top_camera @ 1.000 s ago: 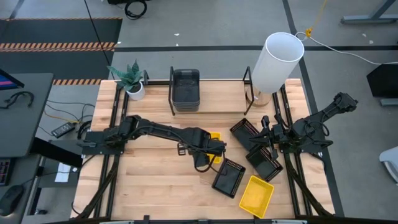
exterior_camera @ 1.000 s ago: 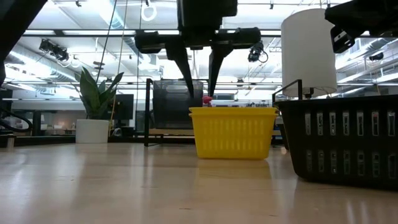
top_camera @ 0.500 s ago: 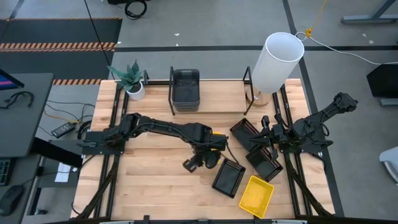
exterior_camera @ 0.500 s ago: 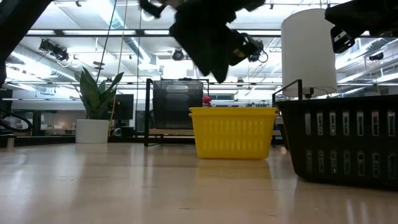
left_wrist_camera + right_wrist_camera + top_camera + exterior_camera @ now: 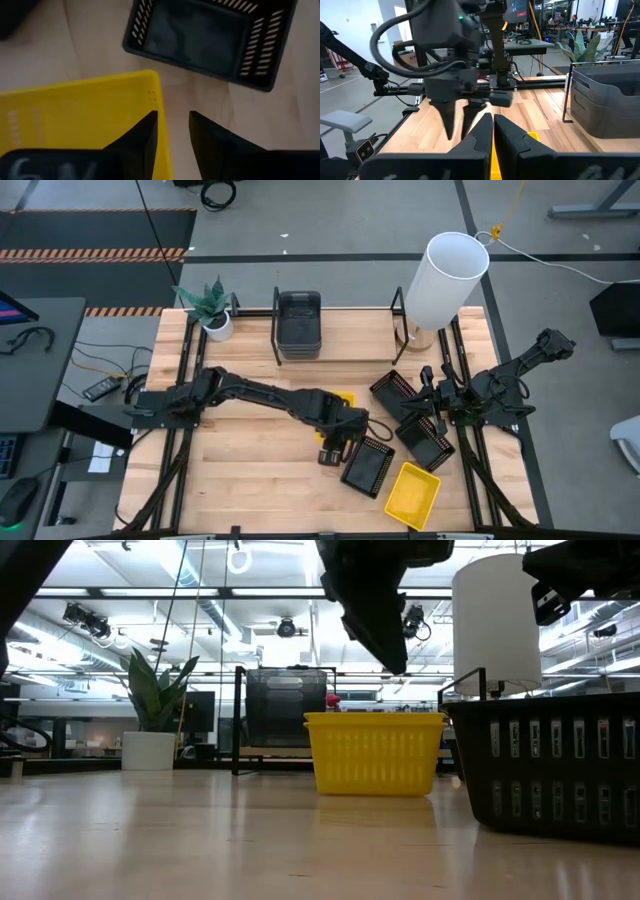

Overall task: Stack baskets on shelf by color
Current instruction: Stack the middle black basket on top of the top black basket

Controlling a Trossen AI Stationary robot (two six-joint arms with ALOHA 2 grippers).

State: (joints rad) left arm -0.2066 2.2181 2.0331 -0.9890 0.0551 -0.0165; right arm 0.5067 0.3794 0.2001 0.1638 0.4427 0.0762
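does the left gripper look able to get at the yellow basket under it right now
Probably yes. The left gripper hangs just above the yellow basket, fingers slightly apart over its corner, with nothing between them. The black basket lies apart from it on the bare table, so it shouldn't obstruct.

**Open workshop around a wooden table**

A grey concrete floor (image 5: 330,220) surrounds the light-wood table (image 5: 250,480). Hazard-striped matting (image 5: 95,252) lies at ten o'clock, a dark desk (image 5: 35,360) at nine. Beyond the table, ceiling strip lights (image 5: 130,592) run over distant workbenches (image 5: 530,45); a white wall (image 5: 392,15) shows behind.
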